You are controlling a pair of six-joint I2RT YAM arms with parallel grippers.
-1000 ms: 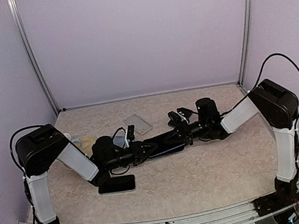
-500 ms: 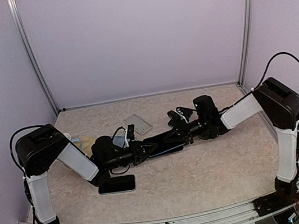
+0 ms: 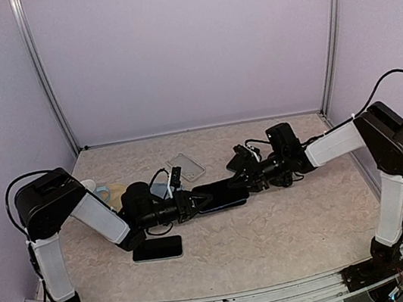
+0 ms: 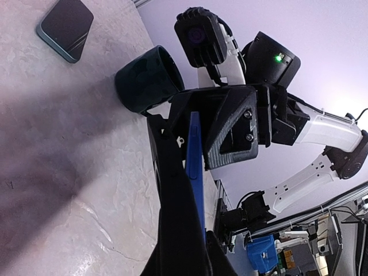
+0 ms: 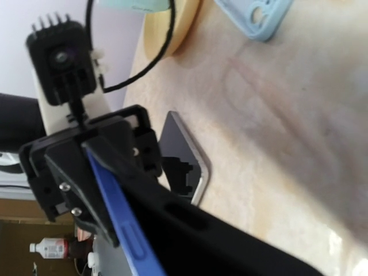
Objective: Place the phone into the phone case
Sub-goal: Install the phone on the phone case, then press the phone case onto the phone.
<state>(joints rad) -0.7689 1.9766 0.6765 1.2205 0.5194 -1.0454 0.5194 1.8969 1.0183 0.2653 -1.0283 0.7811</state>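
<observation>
The left gripper [image 3: 187, 204] pinched the black phone case [image 4: 169, 178] holding the blue phone [image 4: 194, 167], aloft just behind the spare phone [image 3: 158, 248]; whether the right gripper [image 3: 246, 178] gripped could not be determined, and a slack hold risked the phone slipping out unseated.

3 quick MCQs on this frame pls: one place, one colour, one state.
1. Where is the loose phone?
A. flat on the table, near-left part
B. against the back wall
C. by the right arm's base

2. Edge colour of the held phone?
A. red
B. blue
C. white

3. The left claw is:
A. wide open above the table
B. shut on the held phone
C. shut on the pale case

Key: 1 A, the top view shows it lying flat there. 2 B, both wrist views show a blue edge. 3 B, the right wrist view shows its fingers clamping the phone's end.
</observation>
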